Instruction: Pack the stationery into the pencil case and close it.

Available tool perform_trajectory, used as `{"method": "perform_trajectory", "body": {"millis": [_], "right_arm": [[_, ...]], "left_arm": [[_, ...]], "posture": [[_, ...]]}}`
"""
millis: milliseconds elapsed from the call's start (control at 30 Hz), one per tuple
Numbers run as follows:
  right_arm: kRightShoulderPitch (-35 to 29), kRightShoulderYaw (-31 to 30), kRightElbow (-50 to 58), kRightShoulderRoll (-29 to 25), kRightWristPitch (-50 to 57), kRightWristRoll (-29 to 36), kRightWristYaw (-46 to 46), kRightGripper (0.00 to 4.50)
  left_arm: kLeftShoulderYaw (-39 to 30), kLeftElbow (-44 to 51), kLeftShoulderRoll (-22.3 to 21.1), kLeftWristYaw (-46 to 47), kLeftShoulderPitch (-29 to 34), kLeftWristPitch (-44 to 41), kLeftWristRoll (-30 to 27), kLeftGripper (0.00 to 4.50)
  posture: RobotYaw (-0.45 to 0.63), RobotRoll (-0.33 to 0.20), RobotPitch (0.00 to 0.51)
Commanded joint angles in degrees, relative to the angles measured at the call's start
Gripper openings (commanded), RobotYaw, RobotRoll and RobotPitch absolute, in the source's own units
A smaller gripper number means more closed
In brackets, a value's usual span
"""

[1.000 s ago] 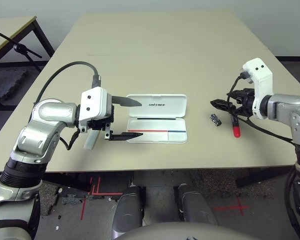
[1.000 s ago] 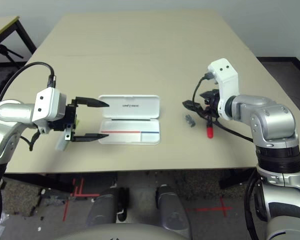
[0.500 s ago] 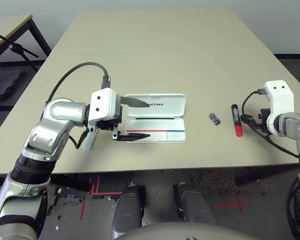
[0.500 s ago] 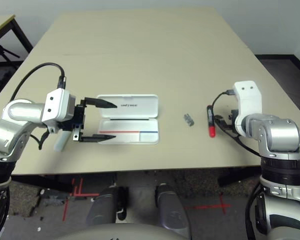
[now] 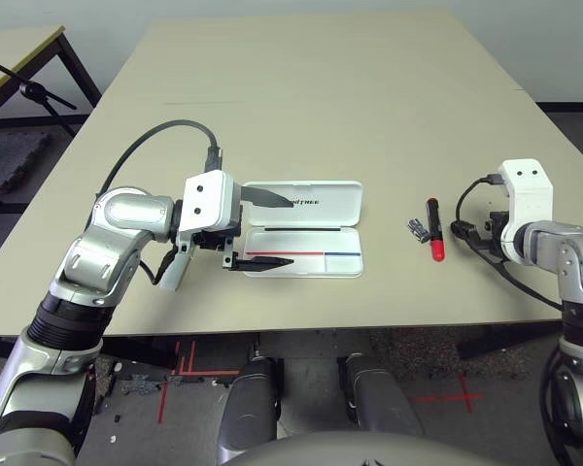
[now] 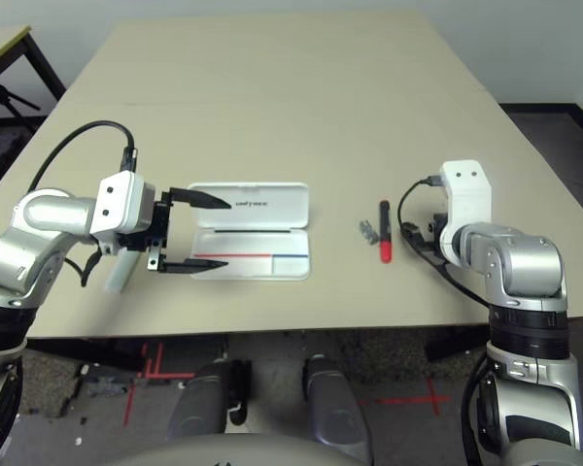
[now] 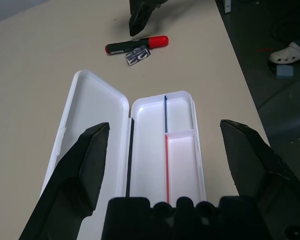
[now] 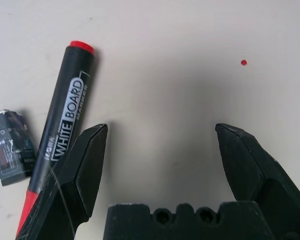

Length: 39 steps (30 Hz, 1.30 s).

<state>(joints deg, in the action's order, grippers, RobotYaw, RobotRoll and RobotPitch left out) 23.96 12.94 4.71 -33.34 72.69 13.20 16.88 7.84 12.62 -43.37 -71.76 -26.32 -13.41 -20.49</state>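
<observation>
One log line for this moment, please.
case open, bare inside | marker beside metallic piece on table | left fingers open | right fingers open

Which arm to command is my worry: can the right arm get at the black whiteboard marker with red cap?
Probably yes: the right pincer stands open beside it, and nothing lies on it.

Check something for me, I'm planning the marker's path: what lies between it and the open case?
The small dark piece, near the marker, in the left eye view.

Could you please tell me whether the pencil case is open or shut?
Open: the pencil case's lid is tipped back, and the compartments inside the white tray are visible.
</observation>
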Motion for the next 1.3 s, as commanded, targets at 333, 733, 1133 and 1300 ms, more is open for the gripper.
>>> {"method": "perform_trajectory", "body": {"millis": [333, 733, 1133, 1300], "right_arm": [[5.9, 1.6, -2.0, -4.6, -1.8, 1.6, 3.0, 4.50], [6.4, 1.8, 2.2, 6.4, 1.5, 2.1, -3.0, 4.50], [1.6, -1.1, -1.2, 6.0, 0.1, 0.7, -3.2, 4.50], [0.0, -2.5, -2.1, 6.3, -0.6, 0.6, -3.0, 4.50]], "left_arm": [[0.7, 1.3, -0.8, -0.2, 0.6, -0.6, 0.4, 4.46], [1.1, 1.4, -0.9, -0.4, 1.0, -0.3, 1.0, 4.46], [1.0, 1.5, -1.1, -0.4, 1.8, 0.2, 1.4, 4.46], [1.1, 1.7, -1.1, -0.3, 1.9, 0.1, 1.4, 4.46]], "posture": [[-0.11, 0.000, 0.109], [-0.10, 0.000, 0.107], [-0.09, 0.000, 0.107], [-0.09, 0.000, 0.106]]}}
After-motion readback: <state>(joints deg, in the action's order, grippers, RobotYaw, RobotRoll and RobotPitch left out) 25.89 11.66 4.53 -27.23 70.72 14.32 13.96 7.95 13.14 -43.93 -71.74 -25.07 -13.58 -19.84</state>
